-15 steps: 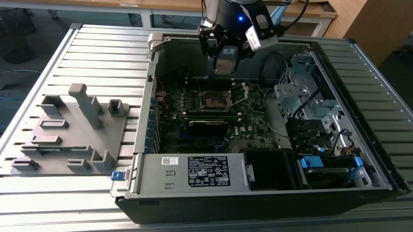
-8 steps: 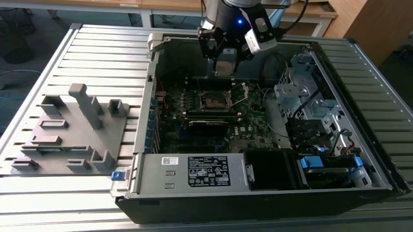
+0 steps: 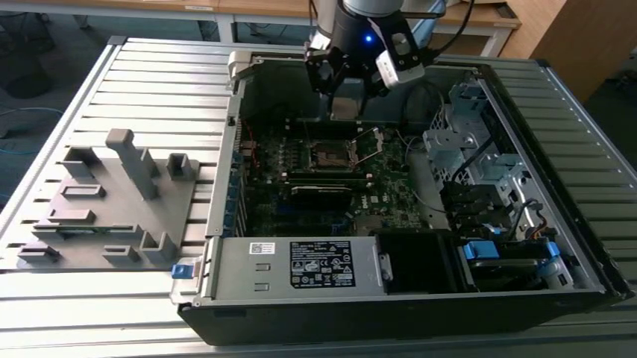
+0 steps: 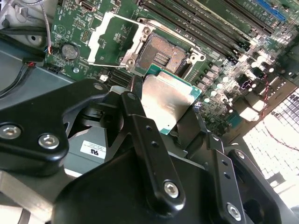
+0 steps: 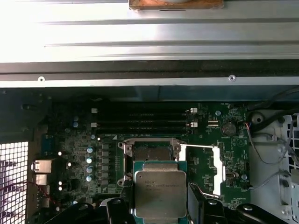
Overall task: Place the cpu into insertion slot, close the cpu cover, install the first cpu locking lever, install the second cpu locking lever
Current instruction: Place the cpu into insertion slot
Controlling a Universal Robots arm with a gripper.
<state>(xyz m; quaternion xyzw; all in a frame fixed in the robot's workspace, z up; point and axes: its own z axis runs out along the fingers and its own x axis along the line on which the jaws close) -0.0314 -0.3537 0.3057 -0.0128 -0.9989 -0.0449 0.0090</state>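
In both wrist views the picture's edge cuts off my end effector (image 5: 160, 201). I get only the black fingers (image 4: 135, 100) and part of the linkage behind them. In the exterior view the fingertips blur into the dark case, but I can pick the chip out there as a pale grey patch.

The fingers are closed in on the cpu (image 4: 166, 100), pinching it by two opposite edges with its dull metal top showing. In the first wrist view its nearer edge runs out of the picture.

The arm stands steeply over the open computer case (image 3: 398, 298), wrist pointing down near the far wall. The cpu is held clear above the motherboard (image 3: 329, 186). It overlaps the near rim of the insertion slot (image 4: 161, 55) in both wrist views and is not seated in it. The slot's dark centre is exposed. The cpu cover (image 4: 96, 44) stands open just beside the slot.

The case lies on the slatted bench (image 3: 159, 74), with a grey fixture plate (image 3: 110, 201) on the exterior view's left.
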